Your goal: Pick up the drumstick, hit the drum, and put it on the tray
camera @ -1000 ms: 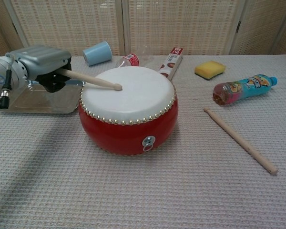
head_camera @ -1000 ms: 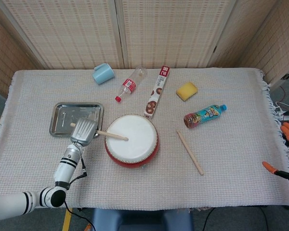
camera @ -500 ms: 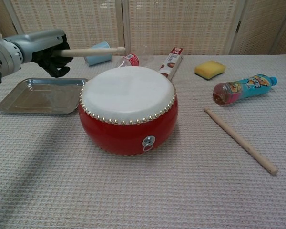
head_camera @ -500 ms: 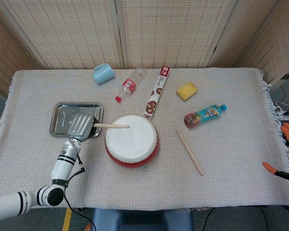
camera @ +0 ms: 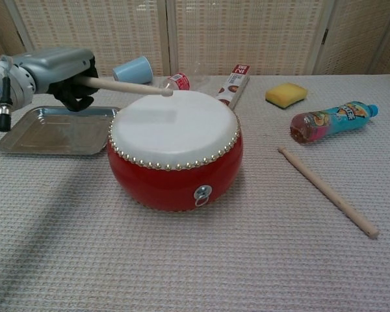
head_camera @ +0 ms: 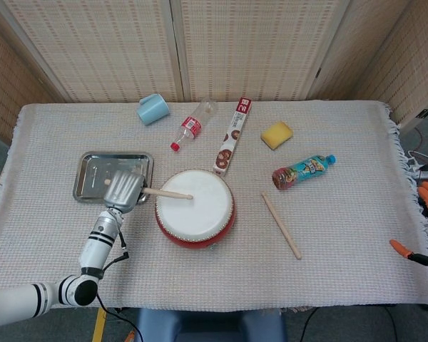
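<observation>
Currently drumstick lies near level, tip toward the right above drum; left hand fingers clamped around its butt.

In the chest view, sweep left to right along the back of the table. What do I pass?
Blue cup → clear bottle with the red cap → long red and white box → yellow sponge → colourful drink bottle.
</observation>
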